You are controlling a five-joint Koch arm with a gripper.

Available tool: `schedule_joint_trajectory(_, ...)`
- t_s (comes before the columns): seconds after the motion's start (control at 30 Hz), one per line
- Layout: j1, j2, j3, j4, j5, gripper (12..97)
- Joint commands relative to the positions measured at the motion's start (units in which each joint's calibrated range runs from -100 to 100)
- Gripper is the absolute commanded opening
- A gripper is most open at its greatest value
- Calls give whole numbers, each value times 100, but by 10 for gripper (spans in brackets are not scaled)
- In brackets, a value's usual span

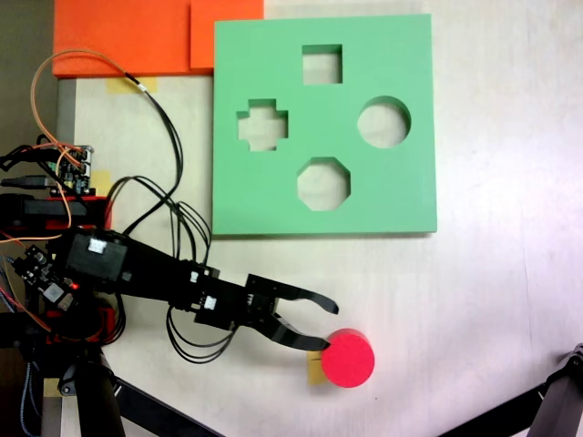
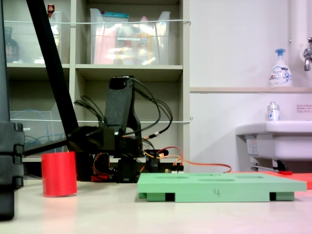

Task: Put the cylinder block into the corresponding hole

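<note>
The short bright red foam cylinder block (image 1: 348, 359) stands upright on the pale surface (image 1: 492, 300), well apart from the green square foam board (image 1: 273, 196) that lies flat further up in the overhead fixed view. The board's round circular cut-out (image 1: 383, 122) sits near its right edge and is open, beside square, cross and octagonal holes. The black gripper (image 1: 328, 323) has its jaws spread wide, holding nothing; the lower tip seems to touch the cylinder's left rim, though contact is hard to judge.
</note>
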Motion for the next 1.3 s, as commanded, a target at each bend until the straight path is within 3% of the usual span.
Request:
schedule_joint_trajectory(0.0,73,-688,170,-381,39,246)
schedule_joint_trajectory(0.1,117,-855,-29,-304,44,297)
schedule_joint_trajectory(0.23,147,-981,-219,-265,39,577)
schedule_joint_trajectory(0.47,107,-785,-986,255,34,697)
schedule_joint_trajectory(0.67,-15,1100,-747,1324,39,707)
schedule_joint_trajectory(1.27,-190,4438,2234,1170,142,705)
